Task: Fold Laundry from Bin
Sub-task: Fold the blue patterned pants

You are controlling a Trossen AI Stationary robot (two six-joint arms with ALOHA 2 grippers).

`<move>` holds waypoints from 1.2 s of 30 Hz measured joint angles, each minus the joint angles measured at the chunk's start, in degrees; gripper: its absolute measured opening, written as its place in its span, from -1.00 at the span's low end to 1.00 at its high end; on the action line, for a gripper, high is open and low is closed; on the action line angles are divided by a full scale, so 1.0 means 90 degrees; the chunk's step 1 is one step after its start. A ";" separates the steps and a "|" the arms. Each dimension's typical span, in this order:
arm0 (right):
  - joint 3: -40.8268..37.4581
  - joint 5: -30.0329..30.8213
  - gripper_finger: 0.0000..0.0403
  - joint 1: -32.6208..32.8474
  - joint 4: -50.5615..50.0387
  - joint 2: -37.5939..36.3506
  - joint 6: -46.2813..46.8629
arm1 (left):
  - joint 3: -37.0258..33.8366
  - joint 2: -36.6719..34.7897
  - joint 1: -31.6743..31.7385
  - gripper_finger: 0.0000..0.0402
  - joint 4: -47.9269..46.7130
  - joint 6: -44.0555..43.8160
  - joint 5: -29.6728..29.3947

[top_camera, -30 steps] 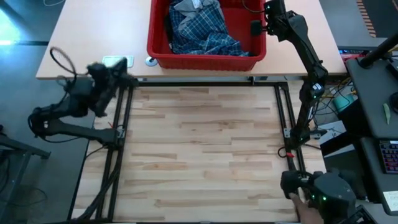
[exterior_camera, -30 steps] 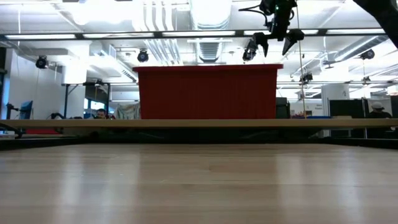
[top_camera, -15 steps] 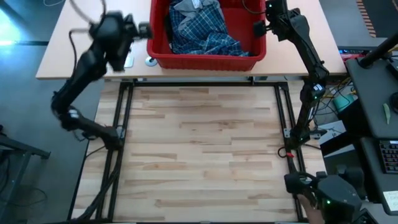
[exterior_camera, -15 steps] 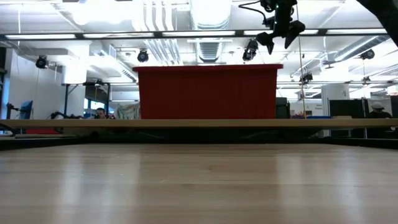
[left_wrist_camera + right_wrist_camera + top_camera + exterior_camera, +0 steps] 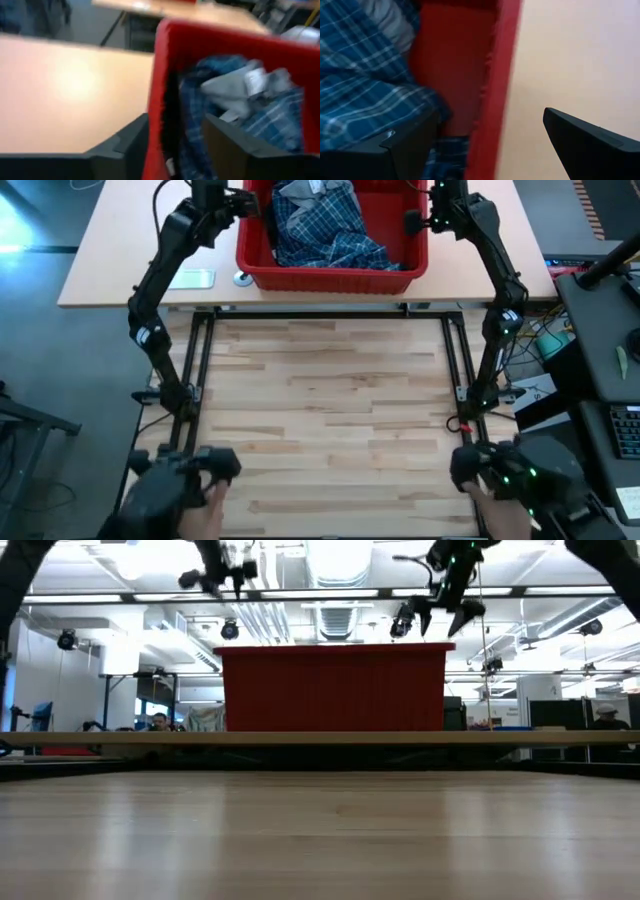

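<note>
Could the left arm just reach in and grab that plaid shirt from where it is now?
Probably yes. The left gripper hangs over the red bin's left rim, and the plaid shirt lies uncovered on top with nothing between them.

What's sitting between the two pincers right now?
The red bin with the plaid shirt inside; the high view shows the left pincer and right pincer flanking it.

- The bin point(image 5: 330, 275) is cut off by the top edge of the high view; its far wall is out of frame.
- From table height the bin's solid red wall point(image 5: 335, 688) hides all the laundry inside.
- The left wrist view is blurred; the pale garment point(image 5: 235, 90) on the plaid shirt point(image 5: 280, 120) cannot be identified.
- The right wrist view crops the plaid shirt at its left edge.
</note>
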 joint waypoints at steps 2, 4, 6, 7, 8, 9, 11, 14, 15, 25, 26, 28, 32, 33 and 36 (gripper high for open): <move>-0.0005 -0.0176 0.78 -0.0076 0.0009 0.0167 0.0195 | -0.0014 0.0209 0.0192 0.03 -0.0129 -0.0013 0.0094; -0.0009 -0.0060 0.78 -0.0088 -0.0001 0.0302 0.0258 | 0.0054 0.0418 0.0373 0.16 -0.0234 0.0001 0.0290; -0.0009 0.0094 0.78 -0.0081 -0.0011 0.0407 0.0258 | 0.0212 0.0625 0.0484 0.27 -0.0217 0.0032 0.0485; -0.0006 0.0097 0.78 -0.0078 -0.0027 0.0451 0.0261 | 0.0320 0.0739 0.0548 0.32 -0.0222 0.0052 0.0580; -0.0009 0.0097 0.78 -0.0076 -0.0048 0.0492 0.0267 | 0.0454 0.0855 0.0601 0.36 -0.0227 0.0059 0.0659; -0.0008 0.0099 0.78 -0.0071 -0.0080 0.0523 0.0301 | 0.0605 0.0987 0.0643 0.39 -0.0252 0.0074 0.0729; -0.0009 0.0099 0.78 -0.0061 -0.0138 0.0545 0.0374 | 0.0748 0.1189 0.0710 0.44 -0.0240 0.0126 0.0788; -0.0009 0.0116 0.78 -0.0064 -0.0241 0.0540 0.0470 | 0.0551 0.1246 0.0806 0.47 -0.0032 0.0178 0.0977; -0.0009 0.0123 0.78 -0.0064 -0.0300 0.0540 0.0486 | 0.0556 0.1299 0.0836 0.47 -0.0032 0.0174 0.1009; -0.0009 0.0121 0.78 -0.0061 -0.0588 0.0543 0.0438 | 0.0747 0.2022 0.0907 0.42 -0.0350 0.0314 0.1595; -0.0009 0.0118 0.78 -0.0061 -0.0640 0.0543 0.0436 | 0.0736 0.2037 0.0907 0.42 -0.0346 0.0324 0.1589; -0.0009 0.0119 0.76 -0.0061 -0.0749 0.0545 0.0431 | 0.0760 0.2060 0.0907 0.40 -0.0502 0.0332 0.1585; -0.0009 0.0113 0.63 -0.0061 -0.0809 0.0587 0.0421 | 0.0758 0.2027 0.0907 0.35 -0.0518 0.0355 0.1539; -0.0009 0.0112 0.59 -0.0061 -0.0807 0.0599 0.0422 | 0.0755 0.2010 0.0907 0.32 -0.0521 0.0356 0.1540; -0.0009 0.0100 0.48 -0.0046 -0.0808 0.0613 0.0508 | 0.0748 0.1886 0.0907 0.23 -0.0519 0.0356 0.1540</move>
